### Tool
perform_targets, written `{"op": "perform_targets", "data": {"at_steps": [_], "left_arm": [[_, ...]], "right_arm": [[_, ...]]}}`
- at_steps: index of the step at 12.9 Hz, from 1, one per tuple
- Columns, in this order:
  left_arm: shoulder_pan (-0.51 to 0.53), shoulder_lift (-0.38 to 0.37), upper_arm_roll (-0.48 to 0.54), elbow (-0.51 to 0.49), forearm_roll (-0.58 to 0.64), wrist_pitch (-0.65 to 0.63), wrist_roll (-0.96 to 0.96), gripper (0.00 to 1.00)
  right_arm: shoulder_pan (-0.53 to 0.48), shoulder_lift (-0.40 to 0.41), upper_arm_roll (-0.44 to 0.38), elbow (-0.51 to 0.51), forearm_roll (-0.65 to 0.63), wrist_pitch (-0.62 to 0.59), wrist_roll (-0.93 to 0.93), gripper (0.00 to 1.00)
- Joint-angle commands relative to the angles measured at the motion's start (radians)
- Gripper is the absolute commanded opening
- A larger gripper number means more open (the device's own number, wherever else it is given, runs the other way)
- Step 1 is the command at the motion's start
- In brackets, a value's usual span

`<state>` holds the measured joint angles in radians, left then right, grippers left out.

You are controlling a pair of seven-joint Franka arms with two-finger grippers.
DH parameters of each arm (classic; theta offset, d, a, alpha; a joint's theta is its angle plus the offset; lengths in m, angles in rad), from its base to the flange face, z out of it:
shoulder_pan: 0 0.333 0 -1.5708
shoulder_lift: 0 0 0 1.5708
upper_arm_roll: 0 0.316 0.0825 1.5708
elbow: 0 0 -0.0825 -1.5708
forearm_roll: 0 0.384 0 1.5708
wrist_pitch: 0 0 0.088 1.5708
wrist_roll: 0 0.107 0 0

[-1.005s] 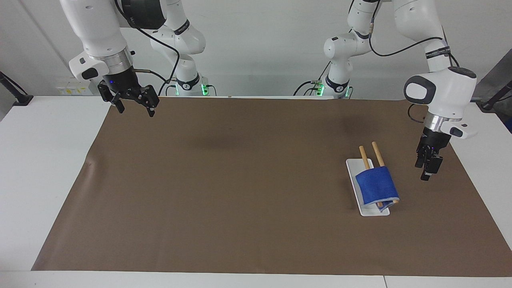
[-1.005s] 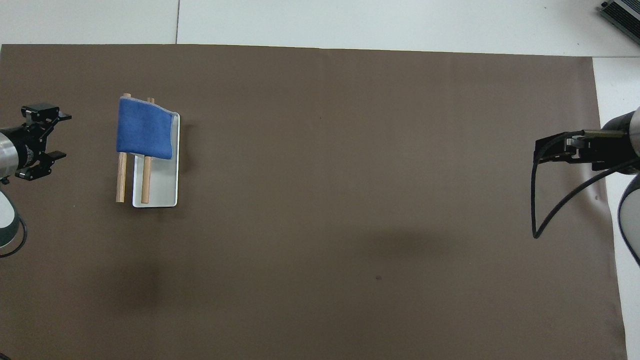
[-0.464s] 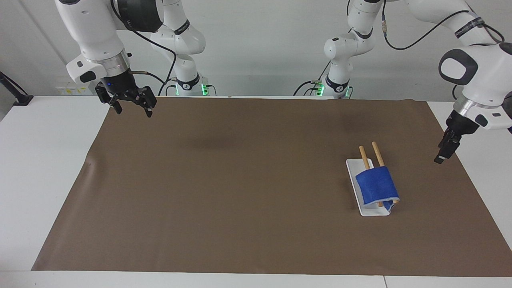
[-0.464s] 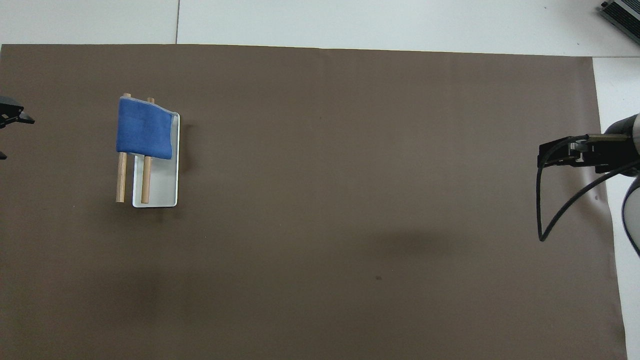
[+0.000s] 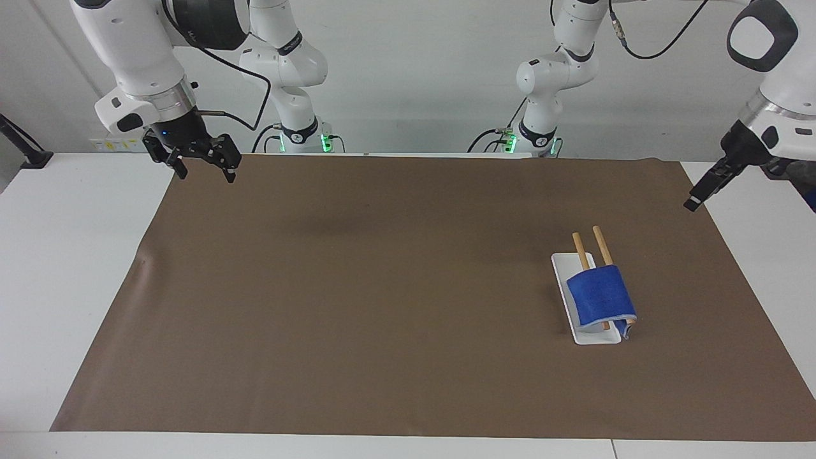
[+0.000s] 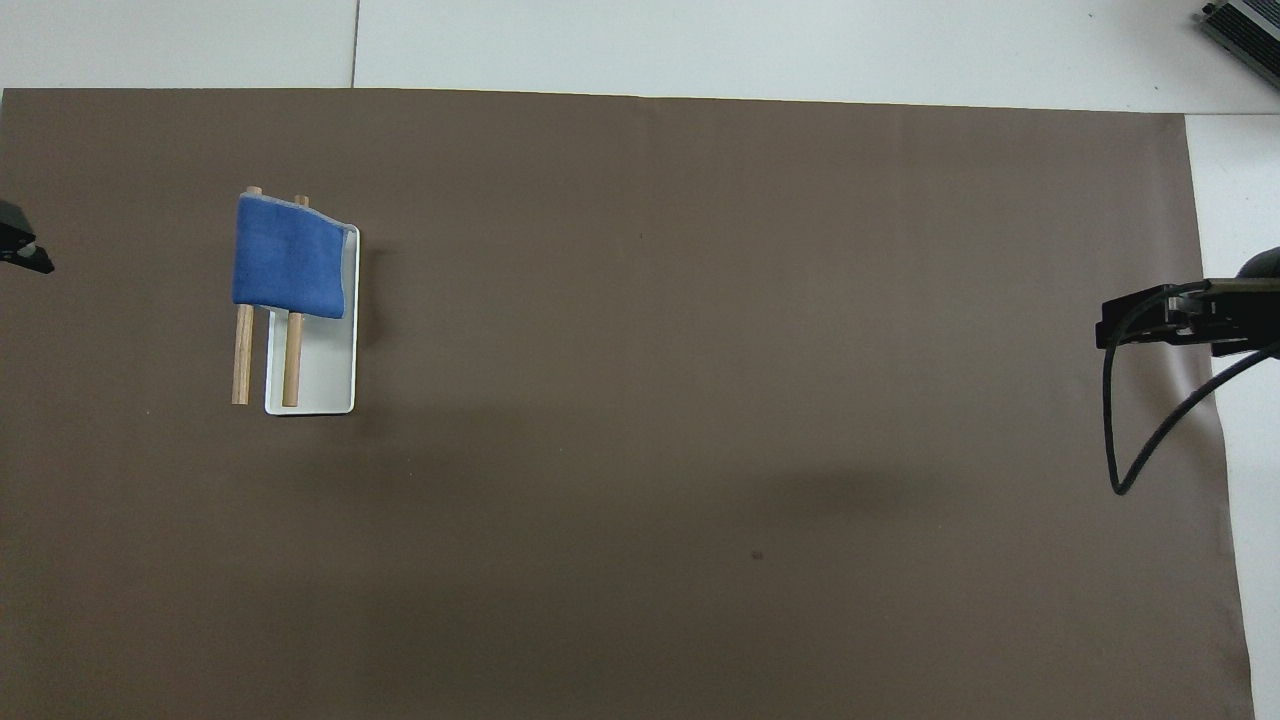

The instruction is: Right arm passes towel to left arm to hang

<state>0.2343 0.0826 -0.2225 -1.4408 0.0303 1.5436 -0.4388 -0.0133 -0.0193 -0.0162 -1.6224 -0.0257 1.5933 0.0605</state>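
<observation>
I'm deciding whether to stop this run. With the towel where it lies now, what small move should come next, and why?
Probably none beyond parking: the towel already drapes over both wooden rods on the white stand. The left pincer hangs empty over the mat's edge at its own end; the right pincer, open and empty, waits over the mat's corner at its end. I'd just finish drawing the left arm away.

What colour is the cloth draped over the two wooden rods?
Bright blue cloth with a pale grey hem, clearest in the overhead view.

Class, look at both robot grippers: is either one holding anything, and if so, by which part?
Nothing is held. The bright-blue towel hangs over the two wooden rods, while the left gripper and right gripper are both empty, well away from it.
</observation>
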Motion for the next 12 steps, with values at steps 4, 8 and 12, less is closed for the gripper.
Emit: {"op": "perform_targets", "data": {"at_steps": [4,8,12], "left_arm": [[-0.064,0.069,-0.113,0.111,0.045,-0.108,0.015,0.77],[-0.270,-0.016,0.154,0.004,0.040,-0.039,0.109,0.85],[-0.375,-0.058,0.270,-0.081,0.031,-0.036,0.144,0.97]], "right_arm": [[0.007,-0.014,-0.018,-0.016,0.018,-0.006,-0.019,1.00],[0.006,-0.016,-0.018,-0.017,0.018,-0.007,-0.019,1.00],[0.006,-0.016,-0.016,-0.017,0.018,-0.006,-0.019,1.00]]}}
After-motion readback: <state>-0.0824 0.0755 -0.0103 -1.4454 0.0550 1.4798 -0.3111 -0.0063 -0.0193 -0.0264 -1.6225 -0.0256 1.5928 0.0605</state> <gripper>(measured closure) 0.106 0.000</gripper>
